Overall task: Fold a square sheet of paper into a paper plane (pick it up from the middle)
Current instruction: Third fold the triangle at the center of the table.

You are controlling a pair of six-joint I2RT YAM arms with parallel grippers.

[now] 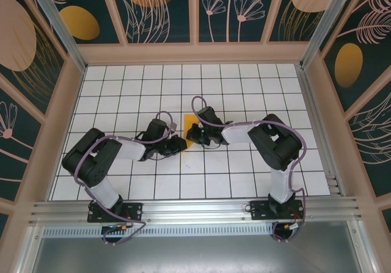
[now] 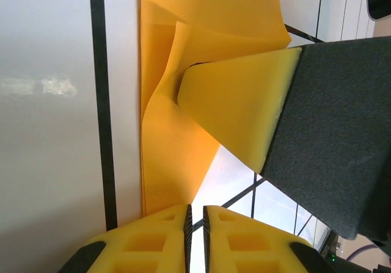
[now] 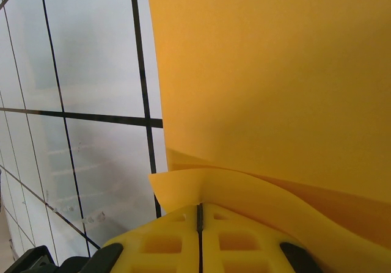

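sheet of paper (image 1: 190, 124) on table (image 1: 244, 90) | between left gripper (image 1: 176, 145) — right gripper (image 1: 195, 134)

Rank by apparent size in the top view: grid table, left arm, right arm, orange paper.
1. grid table
2-3. left arm and right arm: alike, so unranked
4. orange paper, partly covered by both arms

Overhead camera looking down, both wrist cameras close, sharing orange paper (image 3: 275, 71)
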